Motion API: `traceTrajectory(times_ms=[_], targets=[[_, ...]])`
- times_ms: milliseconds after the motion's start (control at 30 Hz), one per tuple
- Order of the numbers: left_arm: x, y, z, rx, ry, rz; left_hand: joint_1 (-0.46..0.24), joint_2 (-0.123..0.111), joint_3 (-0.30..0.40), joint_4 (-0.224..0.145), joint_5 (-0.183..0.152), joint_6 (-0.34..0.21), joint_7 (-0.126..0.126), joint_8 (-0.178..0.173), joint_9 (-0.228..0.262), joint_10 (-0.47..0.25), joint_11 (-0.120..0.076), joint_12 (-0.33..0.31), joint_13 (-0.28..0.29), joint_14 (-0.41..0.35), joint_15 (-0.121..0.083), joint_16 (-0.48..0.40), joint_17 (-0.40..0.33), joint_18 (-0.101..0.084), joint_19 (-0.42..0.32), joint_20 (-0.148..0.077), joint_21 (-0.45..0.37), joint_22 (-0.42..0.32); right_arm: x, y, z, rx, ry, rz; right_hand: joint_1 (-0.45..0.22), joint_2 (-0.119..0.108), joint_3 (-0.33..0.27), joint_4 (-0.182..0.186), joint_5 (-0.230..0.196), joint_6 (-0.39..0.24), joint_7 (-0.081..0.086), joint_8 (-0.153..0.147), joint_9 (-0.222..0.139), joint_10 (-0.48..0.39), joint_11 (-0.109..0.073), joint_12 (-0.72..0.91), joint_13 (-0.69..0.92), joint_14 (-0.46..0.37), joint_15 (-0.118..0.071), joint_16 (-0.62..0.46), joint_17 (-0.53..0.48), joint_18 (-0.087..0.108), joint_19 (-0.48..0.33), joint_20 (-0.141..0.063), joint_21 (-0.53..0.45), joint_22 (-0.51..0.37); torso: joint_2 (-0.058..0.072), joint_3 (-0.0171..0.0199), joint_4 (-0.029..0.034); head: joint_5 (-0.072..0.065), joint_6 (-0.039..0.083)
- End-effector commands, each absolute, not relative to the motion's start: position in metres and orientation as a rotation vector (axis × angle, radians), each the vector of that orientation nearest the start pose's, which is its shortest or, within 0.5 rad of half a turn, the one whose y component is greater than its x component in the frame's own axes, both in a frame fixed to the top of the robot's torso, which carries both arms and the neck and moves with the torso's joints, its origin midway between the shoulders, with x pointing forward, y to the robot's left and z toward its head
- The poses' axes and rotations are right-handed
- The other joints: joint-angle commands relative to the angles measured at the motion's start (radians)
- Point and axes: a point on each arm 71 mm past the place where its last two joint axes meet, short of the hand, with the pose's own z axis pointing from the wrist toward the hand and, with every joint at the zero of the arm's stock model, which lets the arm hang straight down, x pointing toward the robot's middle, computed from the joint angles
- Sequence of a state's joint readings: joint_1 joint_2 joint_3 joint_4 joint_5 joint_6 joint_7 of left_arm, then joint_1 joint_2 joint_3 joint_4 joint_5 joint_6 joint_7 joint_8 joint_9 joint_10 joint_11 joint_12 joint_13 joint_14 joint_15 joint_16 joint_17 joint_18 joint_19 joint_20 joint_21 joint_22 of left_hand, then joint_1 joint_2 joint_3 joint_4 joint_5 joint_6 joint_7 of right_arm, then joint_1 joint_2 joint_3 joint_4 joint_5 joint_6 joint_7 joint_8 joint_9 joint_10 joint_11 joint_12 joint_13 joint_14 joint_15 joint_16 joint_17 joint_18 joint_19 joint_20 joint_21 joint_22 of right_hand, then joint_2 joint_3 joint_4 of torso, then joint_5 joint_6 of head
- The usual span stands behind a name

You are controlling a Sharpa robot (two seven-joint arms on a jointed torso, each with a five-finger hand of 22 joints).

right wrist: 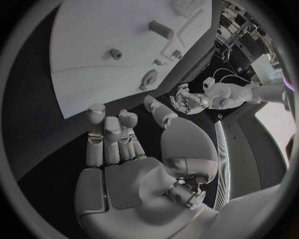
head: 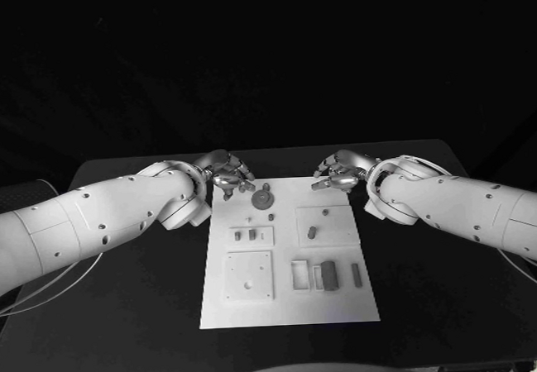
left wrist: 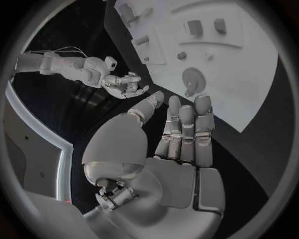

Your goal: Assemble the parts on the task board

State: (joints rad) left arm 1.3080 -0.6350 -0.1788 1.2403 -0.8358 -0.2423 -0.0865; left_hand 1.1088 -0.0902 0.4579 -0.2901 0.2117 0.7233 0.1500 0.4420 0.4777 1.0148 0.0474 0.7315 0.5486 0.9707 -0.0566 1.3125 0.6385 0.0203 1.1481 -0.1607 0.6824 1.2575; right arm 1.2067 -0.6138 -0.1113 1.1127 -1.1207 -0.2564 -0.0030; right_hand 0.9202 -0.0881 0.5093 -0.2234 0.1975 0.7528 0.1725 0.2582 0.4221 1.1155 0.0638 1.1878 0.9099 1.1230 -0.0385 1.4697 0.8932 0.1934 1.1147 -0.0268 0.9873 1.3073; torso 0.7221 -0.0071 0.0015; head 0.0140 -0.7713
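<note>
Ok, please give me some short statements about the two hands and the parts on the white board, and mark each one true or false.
1. Both hands hover near the far end of the task board. True: the left hand and the right hand are at its far corners.
2. The right hand holds a part. False: its palm and fingers are bare in the right wrist view.
3. The round part lies on the board near the far edge. True.
4. The left hand presses on the round part. False: it is apart from it, holding nothing.
5. The dark rectangular part lies off the board, on the black table. False: it lies on the board.
</note>
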Motion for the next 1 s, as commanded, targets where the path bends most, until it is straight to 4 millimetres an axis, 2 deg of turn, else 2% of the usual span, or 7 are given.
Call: traceTrajectory(times_ms=[33, 67, 167, 267, 433, 700, 1000], targets=[[0.540, 0.172, -0.192, -0.128, 1.753, -0.866, 0.031, -0.018, -0.024, 0.001, -0.008, 0.008, 0.012, 0.008, -0.008, 0.009, 0.002, 0.067, 0.037, 0.025, -0.003, 0.055, 0.033, 0.096, 0.030, -0.001, 0.038, 0.029, 0.547, -0.206, -0.232, 0.143, 1.803, 0.692, -0.006, 0.001, 0.001, 0.003, 0.005, -0.003, 0.008, 0.006, -0.001, -0.008, 0.001, 0.005, -0.001, -0.001, -0.004, 0.004, -0.002, 0.068, 0.001, -0.006, -0.004, 0.011, 0.001, -0.0001, -0.0019, 0.006, 0.006], [0.541, 0.169, -0.191, -0.090, 1.749, -0.859, 0.041, -0.023, -0.044, 0.001, -0.012, 0.020, 0.003, 0.013, -0.013, 0.017, -0.007, 0.151, 0.087, 0.048, -0.013, 0.114, 0.067, 0.110, 0.068, -0.009, 0.080, 0.056, 0.547, -0.206, -0.232, 0.143, 1.802, 0.691, -0.006, 0.001, 0.001, 0.003, 0.005, -0.002, 0.007, 0.006, -0.001, -0.008, 0.001, 0.006, -0.001, 0.000, -0.004, 0.004, -0.002, 0.068, 0.001, -0.006, -0.004, 0.011, 0.001, 0.0001, -0.0015, 0.003, 0.004], [0.545, 0.163, -0.192, -0.037, 1.791, -0.846, 0.056, -0.027, -0.056, 0.000, -0.013, 0.034, -0.003, 0.017, -0.024, -0.004, -0.016, 0.272, 0.160, 0.074, -0.021, 0.174, 0.106, 0.129, 0.106, -0.016, 0.128, 0.076, 0.548, -0.207, -0.232, 0.144, 1.801, 0.688, -0.006, 0.002, 0.002, 0.003, 0.005, -0.002, 0.007, 0.006, -0.001, -0.007, 0.001, 0.006, -0.001, 0.000, -0.004, 0.004, -0.002, 0.068, 0.001, -0.006, -0.004, 0.011, 0.000, 0.0002, -0.0006, -0.005, 0.003], [0.553, 0.164, -0.196, -0.156, 1.927, -0.893, 0.052, -0.006, -0.054, 0.006, -0.084, 0.054, -0.016, 0.024, -0.029, 0.026, -0.028, 0.337, 0.188, 0.121, -0.033, 0.205, 0.122, 0.143, 0.151, -0.027, 0.163, 0.074, 0.549, -0.207, -0.232, 0.145, 1.800, 0.686, -0.006, 0.002, 0.001, 0.003, 0.005, -0.002, 0.007, 0.006, -0.001, -0.007, 0.001, 0.006, -0.001, 0.000, -0.004, 0.004, -0.002, 0.068, 0.002, -0.006, -0.004, 0.011, 0.000, 0.0009, -0.0010, -0.009, 0.004], [0.561, 0.168, -0.197, -0.085, 1.897, -0.840, 0.030, 0.011, -0.043, 0.011, -0.076, 0.061, -0.020, 0.022, -0.036, 0.030, -0.032, 0.345, 0.186, 0.139, -0.038, 0.196, 0.124, 0.148, 0.160, -0.031, 0.171, 0.071, 0.549, -0.207, -0.232, 0.144, 1.802, 0.687, -0.005, 0.002, 0.002, 0.003, 0.005, -0.002, 0.007, 0.006, -0.001, -0.006, 0.001, 0.006, -0.001, 0.001, -0.004, 0.004, -0.002, 0.068, 0.002, -0.006, -0.004, 0.011, 0.000, 0.0029, -0.0009, -0.002, 0.018], [0.560, 0.162, -0.202, 0.253, 1.793, -0.716, 0.037, -0.024, -0.049, 0.003, -0.096, 0.088, -0.059, 0.019, -0.041, 0.087, -0.070, 0.386, 0.190, 0.188, -0.073, 0.217, 0.150, 0.152, 0.189, -0.048, 0.194, 0.072, 0.548, -0.206, -0.232, 0.143, 1.803, 0.690, -0.005, 0.003, 0.002, 0.002, 0.005, -0.002, 0.007, 0.006, -0.001, -0.006, 0.001, 0.007, -0.001, 0.001, -0.004, 0.005, -0.002, 0.068, 0.003, -0.006, -0.003, 0.012, 0.000, 0.0008, -0.0010, -0.002, 0.021], [0.553, 0.136, -0.214, 0.439, 1.714, -0.698, 0.040, -0.039, -0.045, 0.004, -0.079, 0.103, -0.084, -0.013, -0.040, 0.152, -0.095, 0.429, 0.206, 0.316, -0.098, 0.219, 0.321, 0.155, 0.235, -0.071, 0.223, 0.068, 0.548, -0.204, -0.232, 0.138, 1.802, 0.692, -0.004, 0.004, 0.002, 0.002, 0.005, -0.002, 0.007, 0.006, -0.001, -0.004, 0.001, 0.007, -0.001, 0.002, -0.004, 0.005, -0.002, 0.068, 0.004, -0.007, -0.003, 0.012, 0.002, -0.0012, -0.0009, -0.002, 0.026]])
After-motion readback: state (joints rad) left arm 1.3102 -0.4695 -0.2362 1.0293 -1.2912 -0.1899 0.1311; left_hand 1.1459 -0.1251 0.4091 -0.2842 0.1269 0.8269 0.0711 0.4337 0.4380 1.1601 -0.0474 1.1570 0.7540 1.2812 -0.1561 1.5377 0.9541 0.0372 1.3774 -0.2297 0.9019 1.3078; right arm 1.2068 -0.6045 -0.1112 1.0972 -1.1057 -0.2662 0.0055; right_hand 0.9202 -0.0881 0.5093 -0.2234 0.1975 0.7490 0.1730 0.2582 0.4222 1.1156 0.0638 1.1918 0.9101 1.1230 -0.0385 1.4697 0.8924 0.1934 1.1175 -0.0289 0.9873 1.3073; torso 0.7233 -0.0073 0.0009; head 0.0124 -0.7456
